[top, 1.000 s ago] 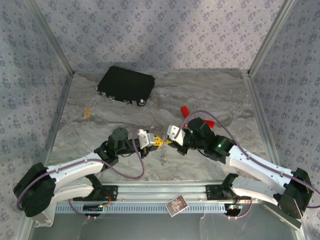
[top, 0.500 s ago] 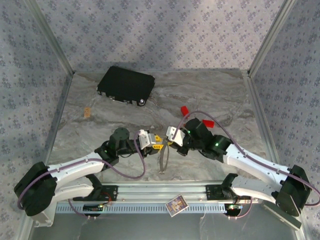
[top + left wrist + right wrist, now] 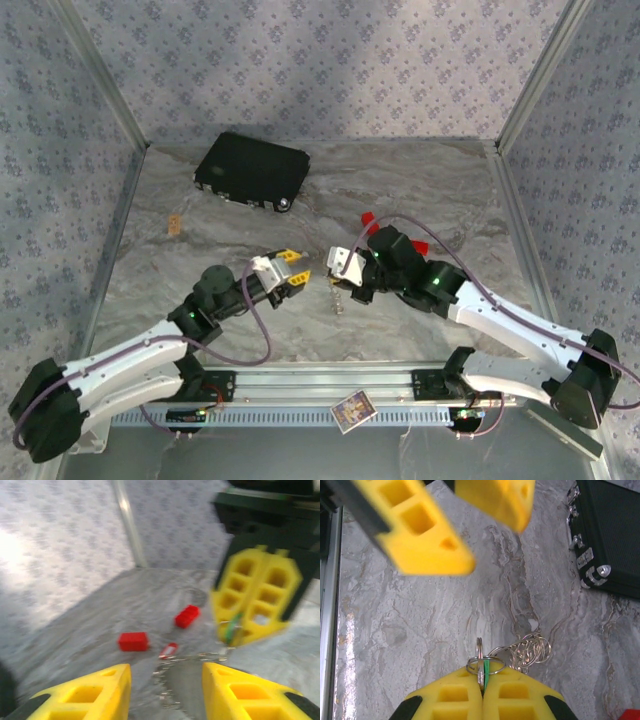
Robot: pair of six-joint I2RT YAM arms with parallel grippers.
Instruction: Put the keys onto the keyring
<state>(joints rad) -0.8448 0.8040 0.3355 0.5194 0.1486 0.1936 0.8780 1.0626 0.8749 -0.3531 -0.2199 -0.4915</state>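
Note:
My right gripper [image 3: 482,681] is shut on the bright green key [image 3: 484,672]; its edge sticks out between the pads, threaded through small silver rings [image 3: 486,661]. The keyring's silvery chain [image 3: 530,650] hangs from those rings above the marble. From above, the right gripper [image 3: 339,277] has the chain [image 3: 338,296] dangling under it. My left gripper [image 3: 292,268] stands open a short way to its left, holding nothing. In the left wrist view the left gripper [image 3: 166,673] faces the right gripper's fingers [image 3: 255,600], the green key [image 3: 231,628], the chain [image 3: 172,677] and the red key with a white part [image 3: 168,650] lying on the table.
Two plain red blocks [image 3: 133,641] [image 3: 187,616] [image 3: 369,218] lie beyond the red key, by the right arm. A black case [image 3: 251,169] sits at the back left. A small tan piece [image 3: 174,224] lies near the left wall. Metal frame posts and patterned walls enclose the marble table [image 3: 440,190].
The left gripper opened, let go at the meeting point and drew back to the left. The right gripper stayed shut on the green key, with the chain now hanging from it.

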